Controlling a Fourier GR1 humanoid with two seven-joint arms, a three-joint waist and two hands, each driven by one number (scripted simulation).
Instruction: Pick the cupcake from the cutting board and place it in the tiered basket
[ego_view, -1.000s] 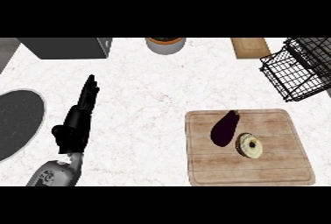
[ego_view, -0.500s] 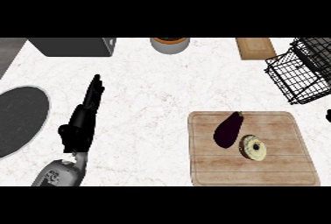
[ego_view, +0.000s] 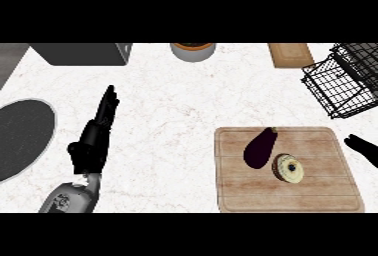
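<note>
With the cupcake (ego_view: 289, 168) lying untouched on the cutting board (ego_view: 288, 200) at lower right beside an eggplant (ego_view: 259, 147), the right hand (ego_view: 365, 149), fingers indiscernible, edges in to grasp; the left hand (ego_view: 96, 135) rests open; the tiered basket (ego_view: 343, 82) waits upper right.

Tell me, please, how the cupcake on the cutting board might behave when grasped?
The cupcake looks small, so probably light. Its round shape suggests it could roll if nudged. It lies right beside the eggplant, so curling fingers may bump that.
</note>
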